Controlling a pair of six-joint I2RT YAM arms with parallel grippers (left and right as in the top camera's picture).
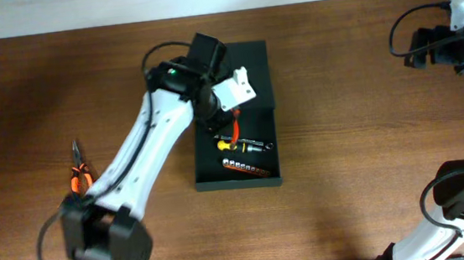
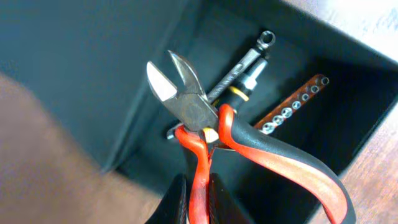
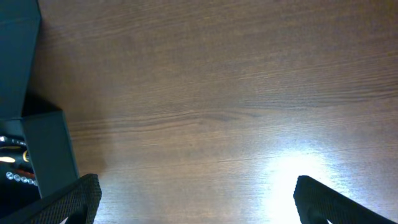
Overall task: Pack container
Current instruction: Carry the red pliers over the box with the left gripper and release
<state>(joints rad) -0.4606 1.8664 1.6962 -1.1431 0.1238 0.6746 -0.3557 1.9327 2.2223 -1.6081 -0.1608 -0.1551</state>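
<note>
The dark green container (image 1: 266, 177) lies open at the table's middle, its flap lid (image 1: 251, 61) folded back. Inside lie a ratchet tool with a yellow band (image 1: 246, 145) and an orange bit strip (image 1: 248, 167); both show in the left wrist view (image 2: 245, 74) (image 2: 292, 106). My left gripper (image 2: 198, 199) is shut on one red handle of the side cutters (image 2: 186, 99) and holds them above the container's inside. In the overhead view the left gripper (image 1: 233, 117) is over the box. My right gripper (image 3: 196, 199) is open and empty above bare table at the far right.
A second pair of orange-handled pliers (image 1: 79, 170) lies on the table at the left. The container's wall (image 3: 46, 155) shows at the left edge of the right wrist view. The right arm (image 1: 452, 43) sits at the far right.
</note>
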